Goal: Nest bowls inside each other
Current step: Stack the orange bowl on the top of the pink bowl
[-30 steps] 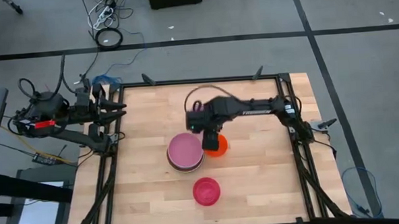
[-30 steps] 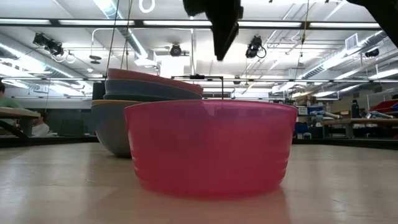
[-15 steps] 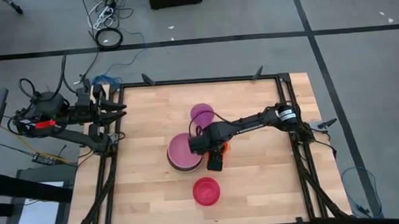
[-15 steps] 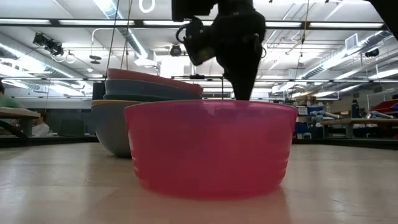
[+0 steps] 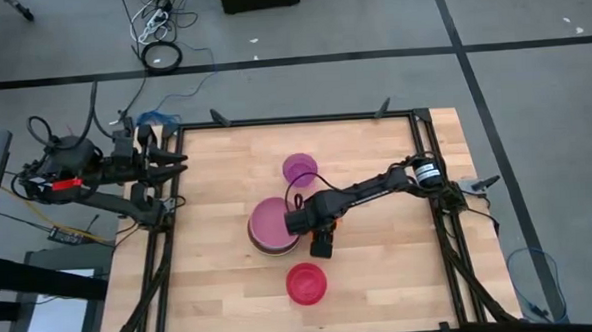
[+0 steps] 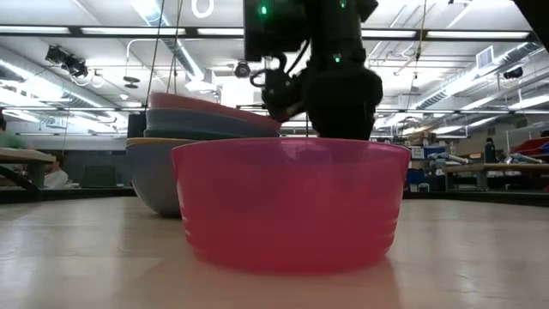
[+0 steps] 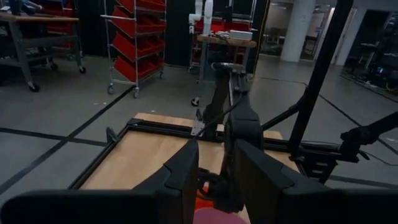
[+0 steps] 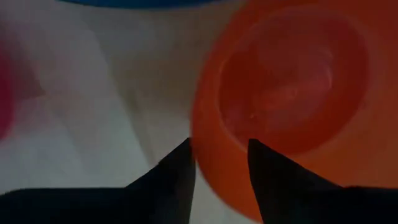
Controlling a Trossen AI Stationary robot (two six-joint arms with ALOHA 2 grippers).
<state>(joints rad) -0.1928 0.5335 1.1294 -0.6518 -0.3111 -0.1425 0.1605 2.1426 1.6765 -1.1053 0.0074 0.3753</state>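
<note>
A stack of nested bowls with a pink one on top rests on the wooden table. A purple bowl stands behind it and a magenta-red bowl nearer the front edge. The orange bowl stands upright on the table right of the stack, mostly hidden under the arm in the high view. My right gripper points down, open, low over the bowl's rim, with one finger outside the wall and one inside. My left gripper waits open at the table's left edge.
In the low view the magenta-red bowl fills the foreground and hides my right fingertips. The stack stands behind it to the left. Black frame rails border the table. Bare wood lies at the right and near left.
My right gripper has come down from high above the table and a little toward the near edge, onto the orange bowl's rim beside the stack. The arm has dropped and uncovered the purple bowl. No bowl has moved.
</note>
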